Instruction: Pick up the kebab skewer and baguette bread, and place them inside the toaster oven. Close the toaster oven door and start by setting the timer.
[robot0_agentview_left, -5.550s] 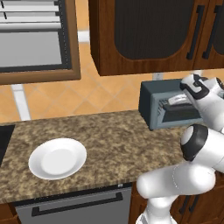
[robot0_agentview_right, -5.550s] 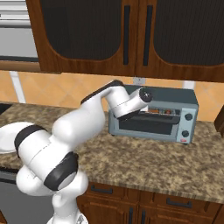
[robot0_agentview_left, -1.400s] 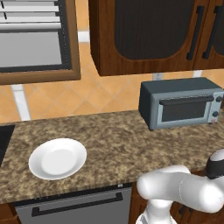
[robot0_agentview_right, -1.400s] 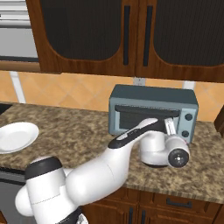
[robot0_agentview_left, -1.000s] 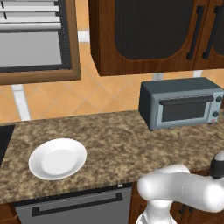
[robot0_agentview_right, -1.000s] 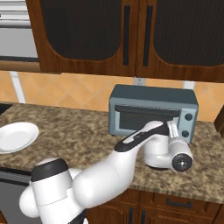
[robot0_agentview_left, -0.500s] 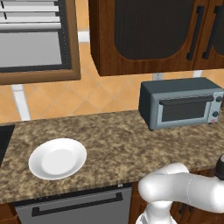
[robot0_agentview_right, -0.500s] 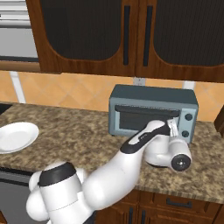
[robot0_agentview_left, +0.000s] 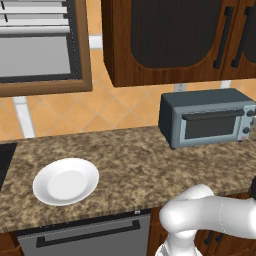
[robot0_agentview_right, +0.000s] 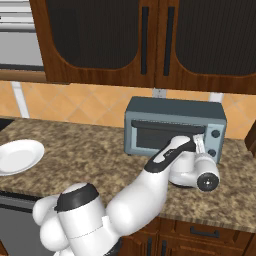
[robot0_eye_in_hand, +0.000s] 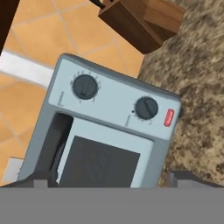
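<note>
The grey-blue toaster oven (robot0_agentview_left: 205, 117) (robot0_agentview_right: 175, 127) stands at the back right of the counter. Its toaster oven door (robot0_agentview_right: 157, 137) (robot0_eye_in_hand: 98, 164) is up and closed, and the dark glass hides the inside. In the hand view two dark knobs (robot0_eye_in_hand: 85, 86) (robot0_eye_in_hand: 146, 107) and a red button (robot0_eye_in_hand: 169, 117) sit on the control panel. My gripper (robot0_agentview_right: 198, 143) (robot0_eye_in_hand: 114, 180) hangs open just in front of that panel at the oven's right end, touching nothing. The kebab skewer and the baguette bread are out of view.
A white plate (robot0_agentview_left: 66, 181) (robot0_agentview_right: 17, 156) lies bare on the counter's left part. A wooden block (robot0_eye_in_hand: 140, 17) stands beside the oven's far side. Dark wood cabinets hang above the oven. My arm stretches low over the counter's front edge.
Several seconds ago the hand was at the oven's front; the door now stands shut. Over the last second the hand has crept right and nearer the control panel, jaws still open.
</note>
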